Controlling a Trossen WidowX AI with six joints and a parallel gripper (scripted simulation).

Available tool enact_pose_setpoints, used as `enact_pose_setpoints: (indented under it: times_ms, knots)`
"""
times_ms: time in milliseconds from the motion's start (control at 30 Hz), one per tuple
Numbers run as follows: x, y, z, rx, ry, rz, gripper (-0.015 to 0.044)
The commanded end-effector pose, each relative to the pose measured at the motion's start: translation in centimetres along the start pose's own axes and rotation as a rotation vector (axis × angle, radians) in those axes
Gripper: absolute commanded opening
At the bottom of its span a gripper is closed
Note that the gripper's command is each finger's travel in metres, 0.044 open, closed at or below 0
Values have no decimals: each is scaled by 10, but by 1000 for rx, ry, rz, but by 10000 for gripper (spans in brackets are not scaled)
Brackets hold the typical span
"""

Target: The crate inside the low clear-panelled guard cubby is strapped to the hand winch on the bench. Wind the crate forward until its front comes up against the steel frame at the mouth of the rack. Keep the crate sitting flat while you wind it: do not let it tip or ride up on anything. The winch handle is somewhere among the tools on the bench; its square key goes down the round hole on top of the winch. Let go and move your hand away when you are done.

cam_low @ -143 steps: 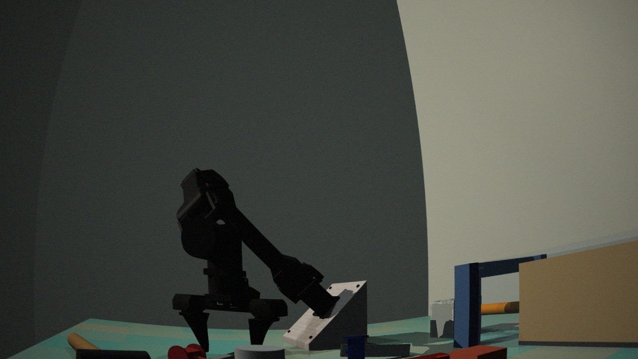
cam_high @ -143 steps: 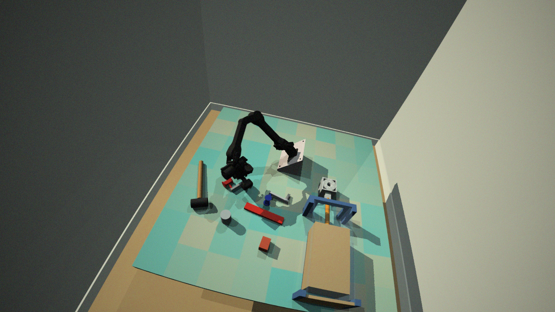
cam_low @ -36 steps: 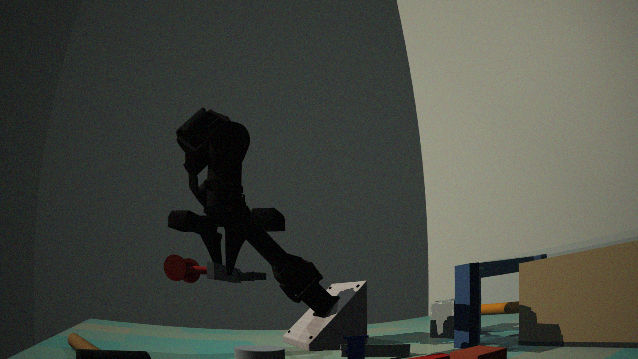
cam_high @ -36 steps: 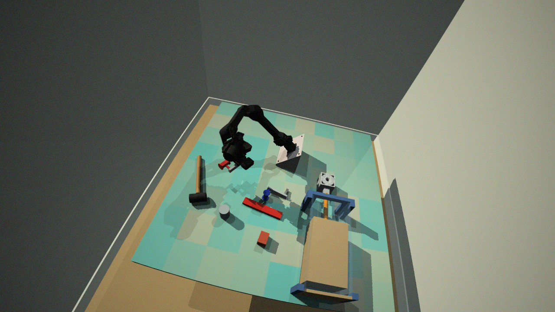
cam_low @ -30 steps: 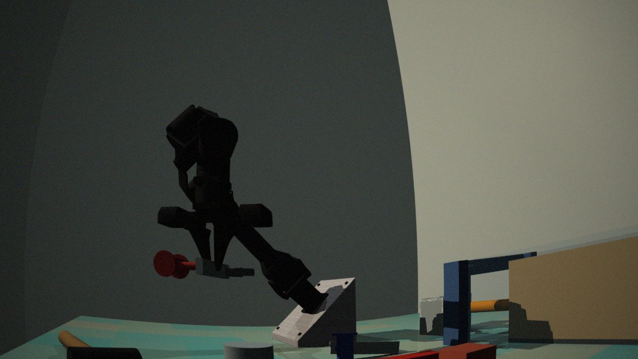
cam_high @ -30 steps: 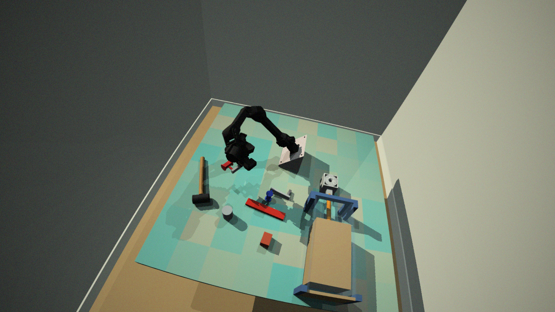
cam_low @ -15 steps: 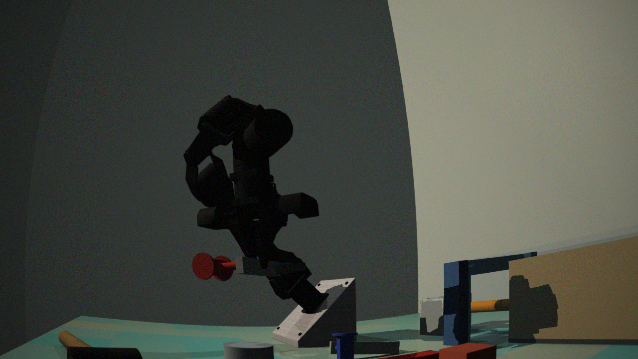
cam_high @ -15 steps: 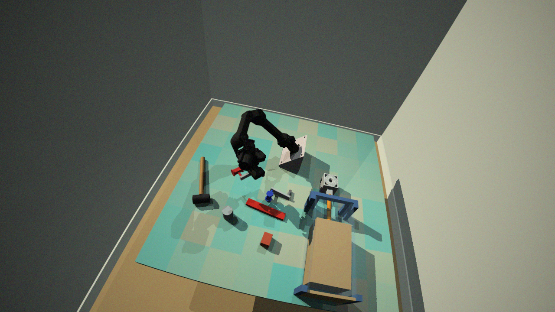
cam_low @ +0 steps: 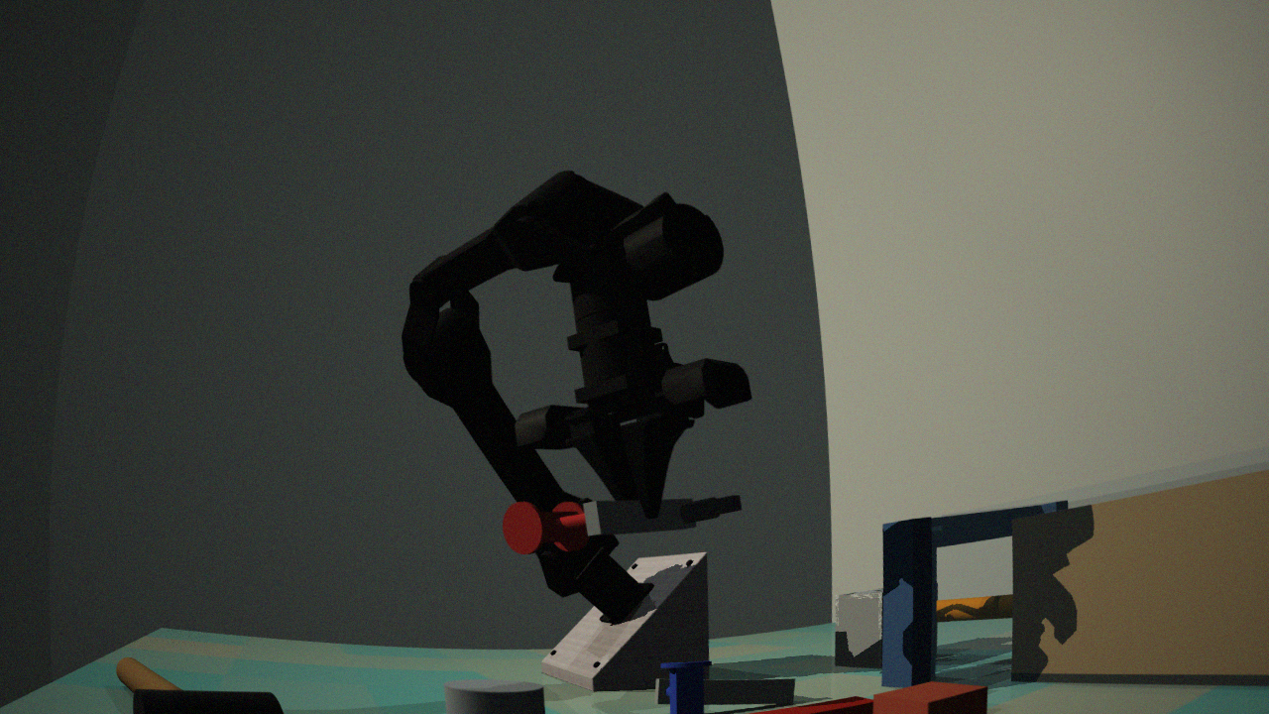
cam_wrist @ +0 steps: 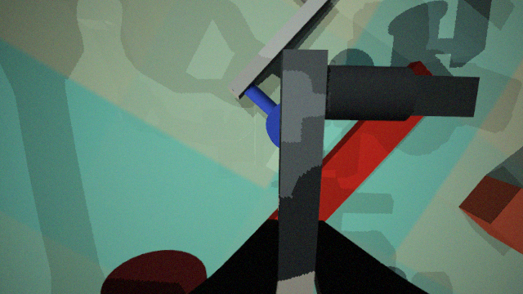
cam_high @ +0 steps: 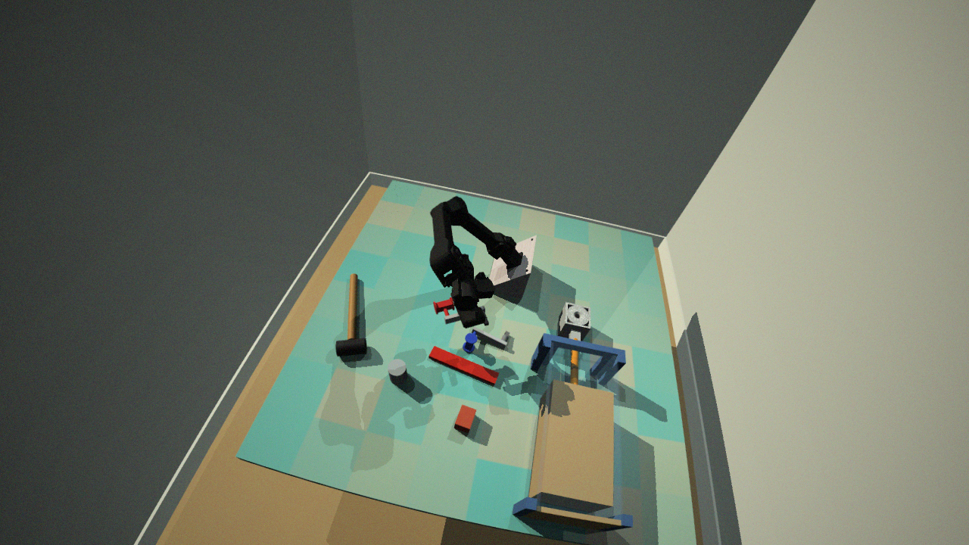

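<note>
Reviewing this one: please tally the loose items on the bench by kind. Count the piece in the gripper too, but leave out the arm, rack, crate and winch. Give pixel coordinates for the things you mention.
Crank handles: 2 (red-knobbed crank (cam_high: 443,306) (cam_low: 612,517) (cam_wrist: 303,122), blue-knobbed crank (cam_high: 490,338) (cam_low: 741,691) (cam_wrist: 279,42))
Mallet (cam_high: 350,347) (cam_low: 208,702): 1
Red bar (cam_high: 463,365) (cam_low: 825,706) (cam_wrist: 368,151): 1
Grey cylinder (cam_high: 397,369) (cam_low: 493,697): 1
Orange-red block (cam_high: 465,416) (cam_low: 931,696) (cam_wrist: 507,216): 1
Total: 6

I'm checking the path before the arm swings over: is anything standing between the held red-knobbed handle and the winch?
Nothing visible stands directly between the raised handle and the winch; the blue-knobbed crank lies lower, off to one side.
</note>
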State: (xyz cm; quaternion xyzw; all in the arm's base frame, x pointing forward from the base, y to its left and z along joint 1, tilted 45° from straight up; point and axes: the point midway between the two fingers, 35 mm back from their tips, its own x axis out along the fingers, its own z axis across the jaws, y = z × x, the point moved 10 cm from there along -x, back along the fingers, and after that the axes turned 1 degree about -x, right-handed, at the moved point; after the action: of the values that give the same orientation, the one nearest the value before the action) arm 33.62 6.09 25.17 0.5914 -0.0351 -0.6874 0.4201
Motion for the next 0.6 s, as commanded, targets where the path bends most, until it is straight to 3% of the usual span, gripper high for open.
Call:
enact_pose_setpoints:
  times_ms: [0, 567]
  knots:
    - [-2, -24, -18, 68, 12, -15, 0]
    - [3, -134, -69, 330, -15, -64, 0]
